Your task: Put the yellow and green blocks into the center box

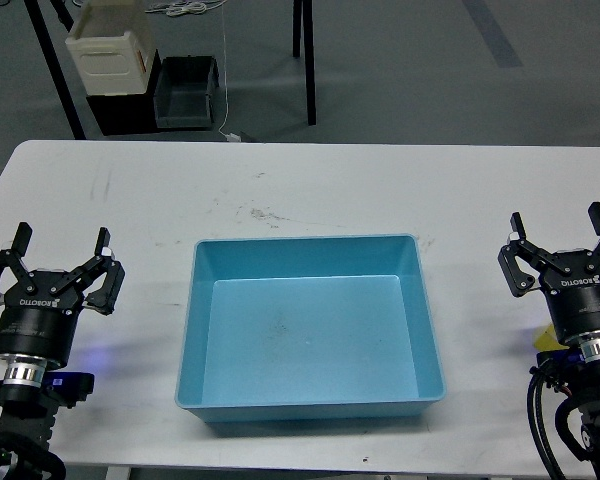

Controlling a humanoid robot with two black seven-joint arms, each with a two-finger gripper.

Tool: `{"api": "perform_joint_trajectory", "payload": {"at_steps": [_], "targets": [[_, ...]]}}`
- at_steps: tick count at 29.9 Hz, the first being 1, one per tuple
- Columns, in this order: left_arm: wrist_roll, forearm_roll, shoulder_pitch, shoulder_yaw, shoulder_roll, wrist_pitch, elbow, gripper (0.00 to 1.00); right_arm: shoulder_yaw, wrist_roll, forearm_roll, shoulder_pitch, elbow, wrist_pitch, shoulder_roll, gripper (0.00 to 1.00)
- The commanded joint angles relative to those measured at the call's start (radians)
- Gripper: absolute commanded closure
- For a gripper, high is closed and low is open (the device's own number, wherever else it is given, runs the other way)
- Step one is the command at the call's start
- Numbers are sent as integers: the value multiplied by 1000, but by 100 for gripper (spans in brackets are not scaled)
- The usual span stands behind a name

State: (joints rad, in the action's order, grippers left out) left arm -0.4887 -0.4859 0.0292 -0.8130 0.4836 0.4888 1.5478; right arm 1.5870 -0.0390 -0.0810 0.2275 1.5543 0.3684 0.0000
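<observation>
I see the white table (310, 190) with the light-blue center box (315, 405) at its middle, long axis left-right. My left gripper (62, 243) and right gripper (557, 222) flank it, fingers spread. A yellow block (550, 340) peeks beneath my right wrist.

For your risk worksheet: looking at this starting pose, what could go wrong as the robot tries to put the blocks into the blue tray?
1. The yellow block is mostly hidden behind the open right gripper, so a grasp could miss.
2. No green block is visible; searching may stall.
3. The light-blue tray has sloped walls an arm could nudge.
</observation>
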Motion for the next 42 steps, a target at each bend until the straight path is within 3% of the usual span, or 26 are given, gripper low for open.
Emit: {"api": "perform_joint_trajectory", "payload": {"at_steps": [1, 10, 19, 22, 24, 25, 27, 30, 32, 33, 42], "targets": [[0, 0, 0, 0, -2, 0, 0, 0, 28, -2, 101, -37, -3, 18, 0, 0], [0, 0, -2, 2, -2, 0, -3, 0, 111, -9, 435, -146, -2, 9, -116, 0], [0, 0, 0, 0, -2, 0, -5, 0, 91, -9, 771, -321, -14, -54, -372, 0], [0, 0, 0, 0, -2, 0, -5, 0, 54, -7, 810, -382, -20, -117, -474, 1], [0, 0, 0, 0, -2, 0, -6, 0, 36, -15, 813, -424, -31, -103, -549, 0], [0, 0, 0, 0, -3, 0, -6, 0, 25, -30, 813, -441, -42, -82, -586, 0], [0, 0, 0, 0, -3, 0, -6, 0, -11, -115, 819, -488, -78, -30, -665, 0], [0, 0, 0, 0, -3, 0, -8, 0, -125, -319, 942, -584, -146, -14, -796, 0], [0, 0, -2, 0, -3, 0, -9, 0, -223, -431, 1071, -667, -161, -11, -877, 0], [0, 0, -2, 0, -3, 0, -9, 0, -279, -450, 1140, -721, -161, -13, -903, 0], [0, 0, -3, 0, -3, 0, -9, 0, -660, -450, 1509, -1011, -163, -5, -1054, 1]]}}
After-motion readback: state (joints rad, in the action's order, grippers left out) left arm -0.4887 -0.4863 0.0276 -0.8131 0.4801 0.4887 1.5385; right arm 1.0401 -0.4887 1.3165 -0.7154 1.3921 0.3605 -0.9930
